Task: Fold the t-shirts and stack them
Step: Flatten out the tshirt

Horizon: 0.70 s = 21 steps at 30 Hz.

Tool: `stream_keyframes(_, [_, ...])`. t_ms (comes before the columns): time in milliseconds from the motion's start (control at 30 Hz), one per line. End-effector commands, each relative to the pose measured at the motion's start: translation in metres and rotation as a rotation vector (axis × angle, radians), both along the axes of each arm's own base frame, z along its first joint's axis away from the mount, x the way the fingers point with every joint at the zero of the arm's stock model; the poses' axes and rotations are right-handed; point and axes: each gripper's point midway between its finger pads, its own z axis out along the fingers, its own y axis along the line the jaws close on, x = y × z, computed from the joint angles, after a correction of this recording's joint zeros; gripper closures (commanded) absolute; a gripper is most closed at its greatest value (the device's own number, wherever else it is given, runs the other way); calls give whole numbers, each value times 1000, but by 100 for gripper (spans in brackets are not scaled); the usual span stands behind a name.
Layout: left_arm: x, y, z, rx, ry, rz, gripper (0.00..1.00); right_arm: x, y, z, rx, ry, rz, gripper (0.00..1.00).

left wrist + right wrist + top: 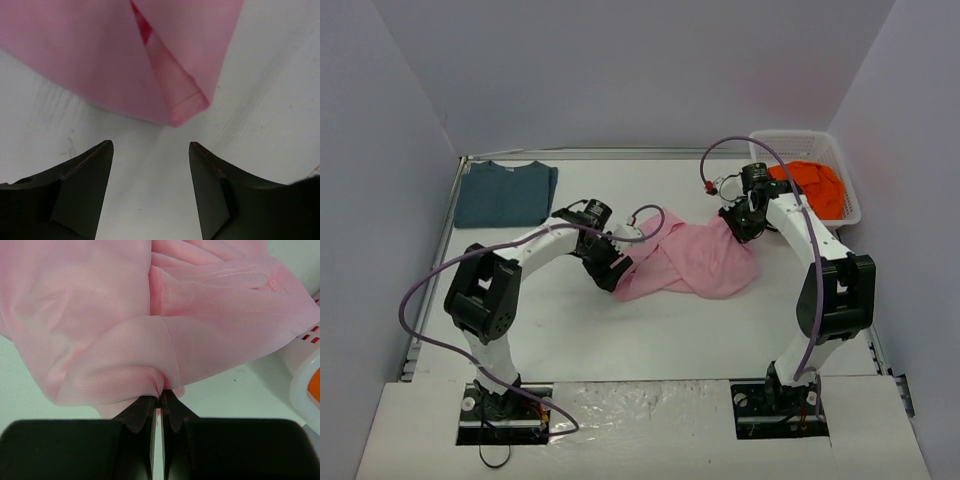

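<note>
A crumpled light pink t-shirt (692,258) lies in the middle of the table. My right gripper (734,222) is shut on its upper right edge; in the right wrist view (160,399) the fabric (150,330) bunches at the closed tips. My left gripper (612,272) is open and empty at the shirt's left edge; in the left wrist view (151,147) a hemmed corner of the shirt (185,107) lies just ahead of the jaws. A folded dark teal-blue t-shirt (506,193) lies at the far left. An orange t-shirt (812,186) sits in the basket.
The white mesh basket (840,165) stands at the far right corner, close behind my right arm; its edge shows in the right wrist view (306,385). Grey walls close in the table on three sides. A purple cable loops off each arm.
</note>
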Motion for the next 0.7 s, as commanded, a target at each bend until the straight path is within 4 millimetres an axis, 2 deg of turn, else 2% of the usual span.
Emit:
stream_keyframes(0, [-1,-22,3,-28,-64,-33,39,-10,2,-11,19,51,6,100])
stream_keyframes(233, [5,-26,-7,18,-99,-7,37,-13,4,-21,33,64,0,100])
stream_keyframes(533, [25,-12,-37,164,-141,37,39,-14,6,-24,41,69,-1,100])
stream_keyframes(600, [23,-13,-39,166,-138,32,42,-16,5,-26,36,72,0,100])
stream_keyframes(667, [24,-13,-38,168,-141,31,57,-17,3,-27,33,72,-2,100])
